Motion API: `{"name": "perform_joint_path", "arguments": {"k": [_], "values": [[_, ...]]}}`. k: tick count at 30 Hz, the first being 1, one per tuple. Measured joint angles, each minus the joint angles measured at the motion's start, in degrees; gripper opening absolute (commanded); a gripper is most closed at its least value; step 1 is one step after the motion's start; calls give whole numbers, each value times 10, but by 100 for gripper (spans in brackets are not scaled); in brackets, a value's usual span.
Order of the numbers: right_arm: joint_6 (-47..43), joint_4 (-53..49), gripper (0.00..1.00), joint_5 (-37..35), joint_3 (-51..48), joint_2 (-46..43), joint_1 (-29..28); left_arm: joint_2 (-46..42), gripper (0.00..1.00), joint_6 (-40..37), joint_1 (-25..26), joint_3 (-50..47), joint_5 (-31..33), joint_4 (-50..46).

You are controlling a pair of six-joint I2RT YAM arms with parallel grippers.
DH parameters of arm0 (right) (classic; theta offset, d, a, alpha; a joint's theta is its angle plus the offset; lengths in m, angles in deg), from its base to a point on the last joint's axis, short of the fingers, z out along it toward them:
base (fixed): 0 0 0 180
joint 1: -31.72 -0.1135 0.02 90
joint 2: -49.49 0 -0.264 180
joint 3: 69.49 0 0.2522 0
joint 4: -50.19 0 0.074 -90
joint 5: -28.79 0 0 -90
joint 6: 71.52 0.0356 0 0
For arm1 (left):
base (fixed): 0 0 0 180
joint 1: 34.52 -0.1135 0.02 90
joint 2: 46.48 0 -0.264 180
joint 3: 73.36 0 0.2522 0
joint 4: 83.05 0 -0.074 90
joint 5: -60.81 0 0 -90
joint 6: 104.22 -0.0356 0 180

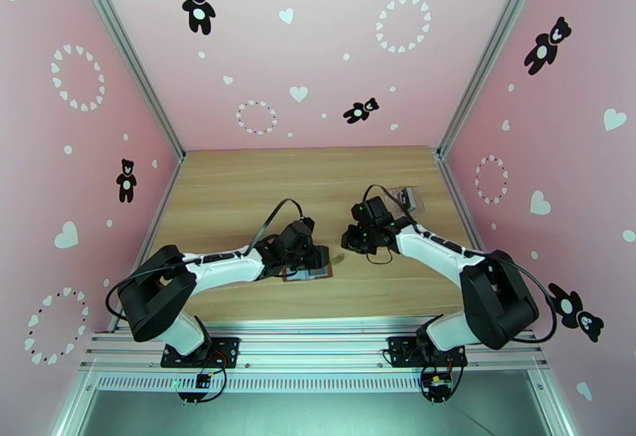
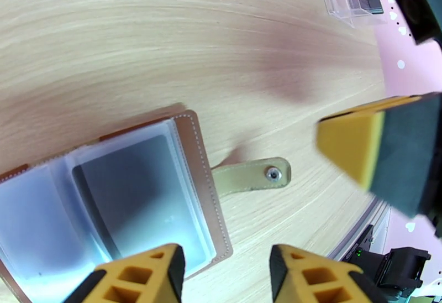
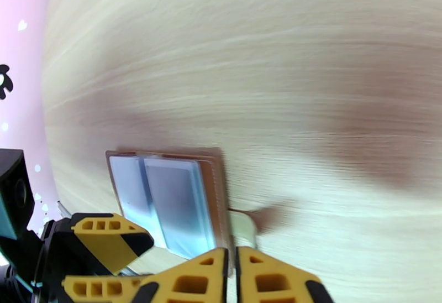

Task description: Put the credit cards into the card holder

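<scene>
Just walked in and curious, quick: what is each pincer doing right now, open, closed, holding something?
Left pincer: open, empty, over the card holder.
Right pincer: nearly closed, a thin gap between its tips, nothing visibly held.

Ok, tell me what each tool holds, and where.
Nothing gripped. Left tool stands open over the card holder's edge; right tool, barely parted, is empty.

1. The card holder [image 2: 138,199] is a brown stitched wallet lying open and flat on the table [image 2: 166,50], its snap tab [image 2: 254,176] stretched out sideways.
2. A dark credit card [image 2: 141,193] sits inside its see-through pocket.
</scene>
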Motion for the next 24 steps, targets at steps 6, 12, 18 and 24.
{"name": "perform_joint_path", "arguments": {"k": [6, 12, 18, 24], "values": [[-62, -125, 51, -122, 104, -20, 56, -74, 48, -20, 0, 0, 29, -59], [-141, -229, 61, -238, 301, 58, 129, -161, 51, -33, 0, -12, 77, -122], [-201, -321, 65, -342, 450, 214, 169, -203, 53, -35, 0, -41, 105, -163], [-239, -371, 66, -388, 498, 289, 186, -200, 53, -35, 0, -54, 114, -175]]}}
